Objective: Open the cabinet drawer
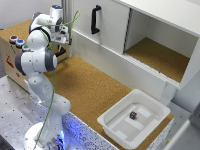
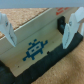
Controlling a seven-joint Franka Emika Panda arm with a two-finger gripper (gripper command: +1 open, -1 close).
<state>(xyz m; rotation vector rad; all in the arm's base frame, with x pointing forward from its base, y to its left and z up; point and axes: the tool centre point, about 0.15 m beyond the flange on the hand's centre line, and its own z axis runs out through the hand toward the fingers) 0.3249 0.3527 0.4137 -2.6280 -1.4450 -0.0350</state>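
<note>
Your nearest item in the exterior view is the white tray point(image 1: 120, 131), sitting at the front edge of the cork tabletop point(image 1: 87, 87) toward the exterior view's right. One small dark object point(image 1: 133, 115) lies inside it; too small to identify.

Beside that, on the exterior view's left, the white arm point(image 1: 37, 60) rises from its base on the perforated metal plate point(image 1: 12, 112), with a green cable running up along it.

Further back, the gripper point(image 1: 62, 47) hangs near the wooden box point(image 1: 10, 55), which carries coloured buttons on its top. In the wrist view you see both white fingers point(image 2: 7, 29) spread wide apart with nothing between them. Past them stands a pale wooden panel point(image 2: 37, 42) bearing a small blue pixel-style figure point(image 2: 34, 50); a black fitting point(image 2: 61, 26) shows at its edge. Whether the fingers touch the panel, you cannot tell; the view is blurred.

Farthest back is the cabinet point(image 1: 150, 30), a large white box along the rear of the table on the exterior view's right, well apart from the gripper. Its black handle point(image 1: 95, 19) stands vertical on the flat panel. To the right of that panel the compartment is open, showing a cork-brown floor point(image 1: 157, 56)
</note>
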